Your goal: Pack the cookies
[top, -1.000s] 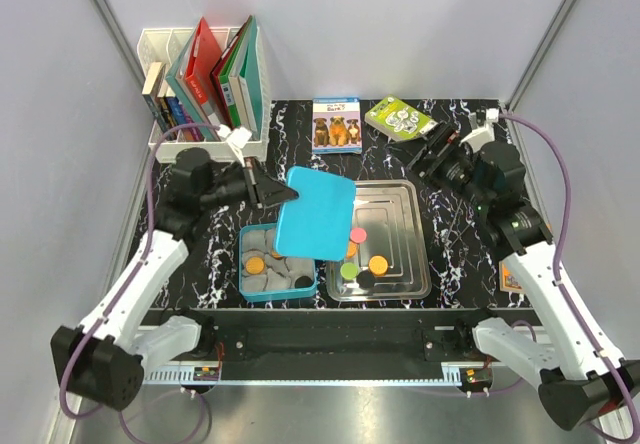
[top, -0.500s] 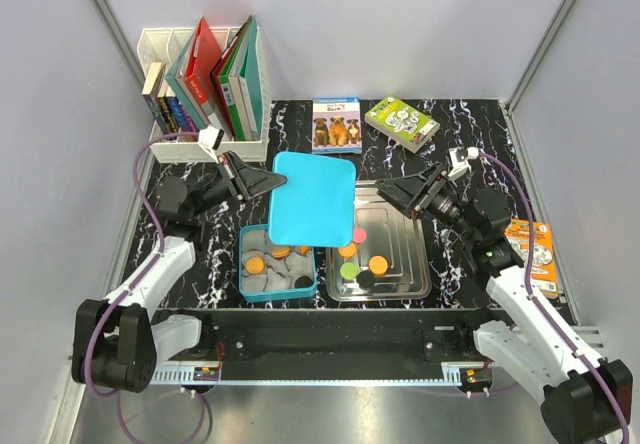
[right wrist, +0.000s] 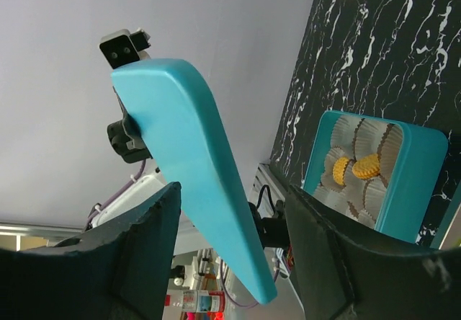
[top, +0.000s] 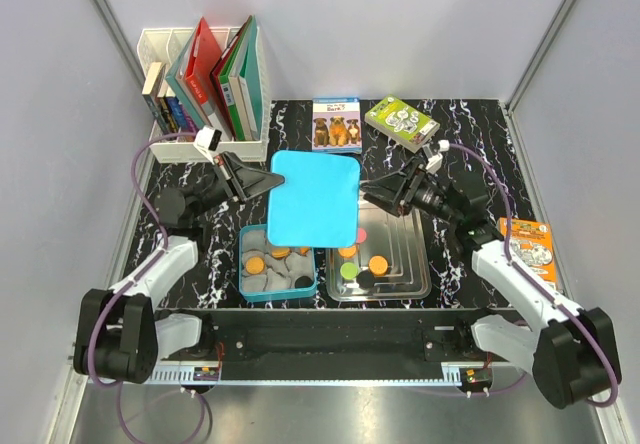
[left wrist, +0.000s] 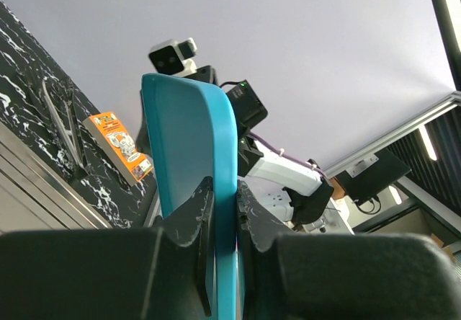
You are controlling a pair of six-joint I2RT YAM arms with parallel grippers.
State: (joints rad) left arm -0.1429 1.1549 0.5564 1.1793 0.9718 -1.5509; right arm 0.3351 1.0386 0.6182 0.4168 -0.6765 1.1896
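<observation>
My left gripper (top: 255, 182) is shut on the left edge of a blue lid (top: 315, 199) and holds it in the air over the blue box (top: 247, 289) and the metal tray (top: 415, 276). In the left wrist view the lid (left wrist: 194, 132) stands edge-on between the fingers. My right gripper (top: 385, 196) is open, its jaws either side of the lid's right edge (right wrist: 187, 161) without touching. The box holds grey paper cups, orange cookies (top: 256, 263) and a black one (top: 302, 282). On the tray lie pink (top: 358, 233), orange (top: 378, 264), green (top: 347, 271) and black (top: 366, 278) cookies.
A white rack of books (top: 205, 94) stands at the back left. A dog book (top: 336, 124) and a green box (top: 400, 121) lie at the back. An orange booklet (top: 527, 249) lies at the right edge.
My right gripper has swung from the back right over to the lid's right edge. My left gripper has lifted the lid and drawn it back a little.
</observation>
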